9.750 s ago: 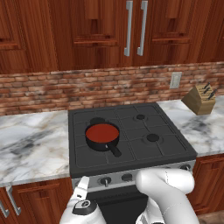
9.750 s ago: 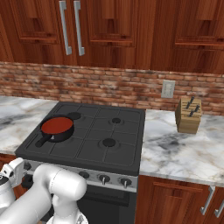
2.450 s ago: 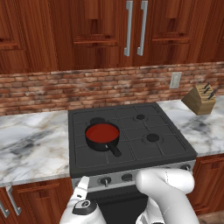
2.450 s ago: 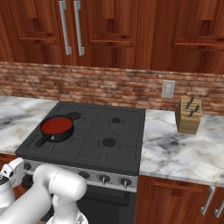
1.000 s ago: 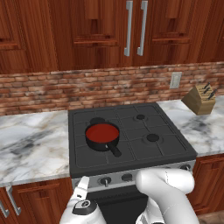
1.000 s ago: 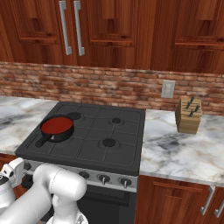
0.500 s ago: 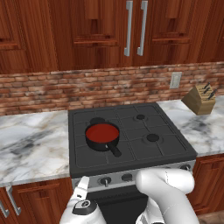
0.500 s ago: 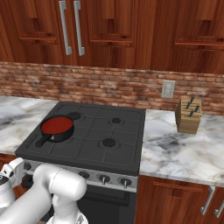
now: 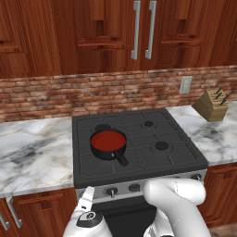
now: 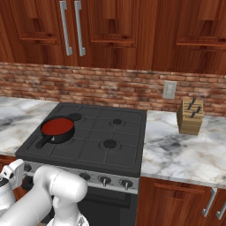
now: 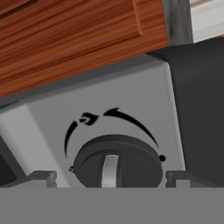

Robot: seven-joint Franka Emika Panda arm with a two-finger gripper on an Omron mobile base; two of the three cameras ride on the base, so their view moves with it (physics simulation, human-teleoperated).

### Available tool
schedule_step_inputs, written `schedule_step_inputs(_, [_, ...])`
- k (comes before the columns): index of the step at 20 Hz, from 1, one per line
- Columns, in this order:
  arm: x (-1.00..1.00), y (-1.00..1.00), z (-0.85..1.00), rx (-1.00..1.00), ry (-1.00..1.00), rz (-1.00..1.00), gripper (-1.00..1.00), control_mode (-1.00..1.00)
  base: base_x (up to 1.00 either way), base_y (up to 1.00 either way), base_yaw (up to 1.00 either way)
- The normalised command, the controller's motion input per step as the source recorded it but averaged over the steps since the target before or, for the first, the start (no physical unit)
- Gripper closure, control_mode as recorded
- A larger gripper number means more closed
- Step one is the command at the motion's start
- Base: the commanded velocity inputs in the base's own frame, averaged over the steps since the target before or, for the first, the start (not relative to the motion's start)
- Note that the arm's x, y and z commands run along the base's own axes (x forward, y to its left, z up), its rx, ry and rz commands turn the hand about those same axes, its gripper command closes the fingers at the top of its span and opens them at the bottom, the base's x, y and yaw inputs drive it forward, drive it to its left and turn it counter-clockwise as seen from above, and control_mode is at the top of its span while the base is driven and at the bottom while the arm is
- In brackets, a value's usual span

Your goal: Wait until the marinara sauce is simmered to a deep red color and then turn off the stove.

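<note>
Dark red-brown wooden cabinets (image 9: 106, 32) and a brick backsplash (image 10: 114, 86) close off the back of this kitchen, with a white-and-grey marbled tabletop (image 9: 32, 150) running either side of the wide dark grey stove with black grates (image 9: 162, 159). On the burner up and beyond the hand sits a small black short-handled saucepan (image 9: 109, 147), and the marinara sauce (image 9: 108, 140), a smooth flat round of liquid inside it, looks a strong, fairly deep red to me, so I would judge the waiting part to be at or close to its end. The robot's hand (image 9: 86, 203) is down low at the stove's silver front strip, at the end nearest the saucepan. From the hand's own camera, a round dark knob with a pale pointer stripe (image 11: 116, 165) sits right in front, square between the two small dark fingertips (image 11: 41, 177), which stand wide on either side of it and do not look pressed against it. So the hand is spread open and holding nothing, lined up on the knob. What remains, as far as I can see, is closing on that knob and turning it to shut the burner off; whether the flame is lit I cannot tell. A tan wooden knife block (image 10: 190, 115) stands well off to the far side of the hand on the tabletop.
</note>
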Motion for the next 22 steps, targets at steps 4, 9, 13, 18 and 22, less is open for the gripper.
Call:
schedule_step_inputs(4, [0.00,0.00,0.00,0.00,0.00,0.00,-1.00,-1.00,0.00,0.00,0.00])
schedule_step_inputs(9, [0.00,0.00,0.00,0.00,0.00,0.00,-1.00,-1.00,0.00,0.00,0.00])
schedule_step_inputs(13, [0.00,0.00,0.00,0.00,0.00,0.00,-1.00,-1.00,0.00,0.00,0.00])
schedule_step_inputs(18, [0.00,0.00,0.00,0.00,0.00,0.00,-1.00,-1.00,0.00,0.00,0.00])
schedule_step_inputs(22, [0.00,0.00,0.00,0.00,0.00,0.00,-1.00,-1.00,0.00,0.00,0.00])
